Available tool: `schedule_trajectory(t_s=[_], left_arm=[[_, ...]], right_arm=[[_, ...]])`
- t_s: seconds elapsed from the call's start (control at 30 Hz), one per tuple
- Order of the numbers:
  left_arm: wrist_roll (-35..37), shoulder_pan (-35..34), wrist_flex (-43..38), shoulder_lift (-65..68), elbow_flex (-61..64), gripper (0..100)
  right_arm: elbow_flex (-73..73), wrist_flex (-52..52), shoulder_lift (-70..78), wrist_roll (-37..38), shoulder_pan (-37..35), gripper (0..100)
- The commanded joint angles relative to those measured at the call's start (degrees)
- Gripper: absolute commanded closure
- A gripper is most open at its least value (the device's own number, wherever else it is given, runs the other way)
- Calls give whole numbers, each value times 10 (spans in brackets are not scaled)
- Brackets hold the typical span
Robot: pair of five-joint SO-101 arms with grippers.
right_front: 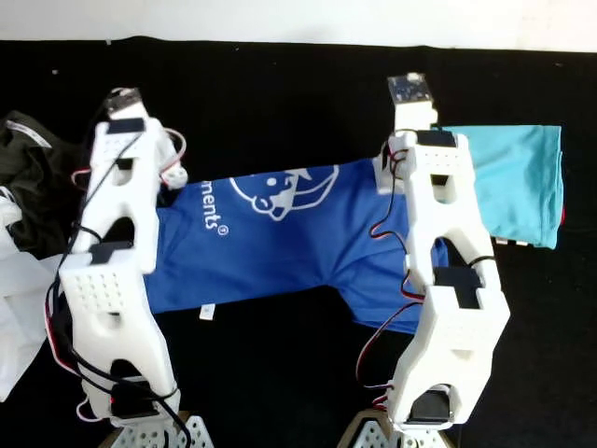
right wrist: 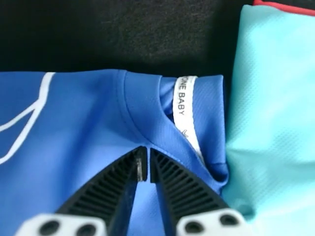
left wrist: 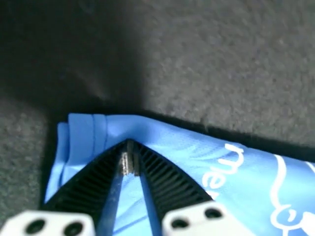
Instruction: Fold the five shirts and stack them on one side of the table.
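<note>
Two holds: my left gripper (left wrist: pixel 129 164) and right gripper (right wrist: pixel 142 169) clamp the royal-blue printed fabric shirt (right_front: pixel 280 243) at opposite ends.
Neighbour: turquoise folded shirt (right_front: pixel 518 187), three o'clock, touching it.

The high view looks down over the black table (right_front: pixel 280 84) from its near side. Each wrist view peers close along its jaws (left at hem, right at collar) onto the blue shirt (right_front: pixel 280 243), shared by all three.

Royal blue with white print: blue shirt (right_front: pixel 280 247). Plain turquoise, red along one edge: turquoise shirt (right_front: pixel 518 182). Black throughout: table (right_front: pixel 280 84).
</note>
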Motion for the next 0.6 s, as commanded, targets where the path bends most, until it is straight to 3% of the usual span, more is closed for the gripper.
schedule_trajectory(t_s=[0.0,0.3,0.57], left_arm=[[-1,-58,36,34,-78,991],[-45,-66,132,111,-228,991],[-45,-35,205,119,-321,991]], right_arm=[[18,-35,-2,-4,-7,975],[79,-112,-2,0,-7,975],[77,-102,-7,-3,-23,975]])
